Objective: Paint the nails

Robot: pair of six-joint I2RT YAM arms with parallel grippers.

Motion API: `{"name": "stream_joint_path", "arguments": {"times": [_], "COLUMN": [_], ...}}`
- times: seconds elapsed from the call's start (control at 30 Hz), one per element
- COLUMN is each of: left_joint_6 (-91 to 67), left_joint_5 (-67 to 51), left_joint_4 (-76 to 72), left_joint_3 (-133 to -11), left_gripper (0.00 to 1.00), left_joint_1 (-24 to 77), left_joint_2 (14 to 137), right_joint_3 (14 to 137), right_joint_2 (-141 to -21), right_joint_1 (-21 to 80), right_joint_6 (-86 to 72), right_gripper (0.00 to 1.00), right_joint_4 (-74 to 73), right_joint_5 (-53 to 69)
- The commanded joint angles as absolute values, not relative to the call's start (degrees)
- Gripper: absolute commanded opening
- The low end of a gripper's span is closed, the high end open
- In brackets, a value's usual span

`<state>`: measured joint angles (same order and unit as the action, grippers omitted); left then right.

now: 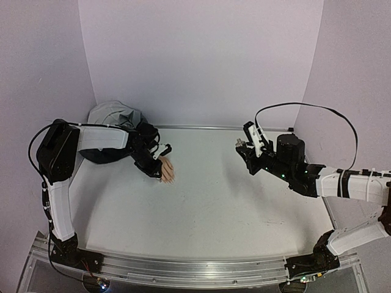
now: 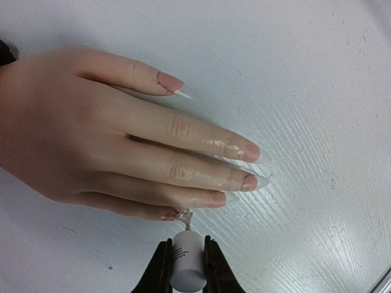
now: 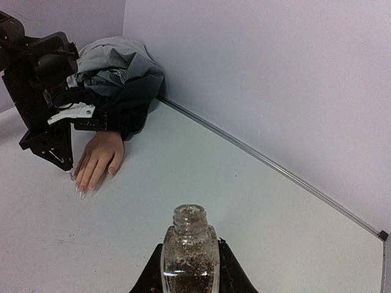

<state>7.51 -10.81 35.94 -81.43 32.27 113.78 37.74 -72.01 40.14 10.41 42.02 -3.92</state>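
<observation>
A pale peach mannequin hand (image 1: pixel 167 170) lies flat on the table, coming out of a dark jacket sleeve (image 1: pixel 143 137). In the left wrist view its long nails (image 2: pixel 251 152) point right. My left gripper (image 2: pixel 186 259) is shut on the white cap (image 2: pixel 186 264) of a brush, and the glittery brush tip (image 2: pixel 186 218) touches the little finger's nail (image 2: pixel 171 214), which carries glitter. My right gripper (image 3: pixel 190 268) is shut on the open clear bottle (image 3: pixel 190 256) of glitter polish, held upright at the table's right side (image 1: pixel 247 148). The hand shows far left in the right wrist view (image 3: pixel 98 160).
A grey and dark jacket (image 1: pixel 116 122) is bunched in the back left corner against the wall. A metal strip (image 1: pixel 208 127) runs along the table's far edge. A black cable (image 1: pixel 305 110) loops above the right arm.
</observation>
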Motion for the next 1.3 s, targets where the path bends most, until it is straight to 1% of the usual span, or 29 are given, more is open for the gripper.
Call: {"name": "stream_joint_path", "arguments": {"times": [0.0,0.3,1.27], "left_joint_6": [7.83,7.65,7.83], "left_joint_5": [-10.49,-5.83,-8.44], "left_joint_4": [34.28,34.25,33.49], "left_joint_3": [-83.25,-79.90,-83.27], "left_gripper": [0.00,0.00,0.00], "left_joint_1": [32.52,32.43,32.34], "left_joint_2": [111.71,107.00,111.99], "right_joint_3": [38.23,38.23,37.88], "right_joint_2": [-71.37,-71.37,-70.93], "right_joint_1": [40.08,40.11,40.11], "right_joint_6": [9.56,9.49,9.54], "right_gripper": [0.00,0.00,0.00], "right_joint_4": [46.03,46.02,46.01], "right_joint_5": [-3.69,-3.34,-3.78]}}
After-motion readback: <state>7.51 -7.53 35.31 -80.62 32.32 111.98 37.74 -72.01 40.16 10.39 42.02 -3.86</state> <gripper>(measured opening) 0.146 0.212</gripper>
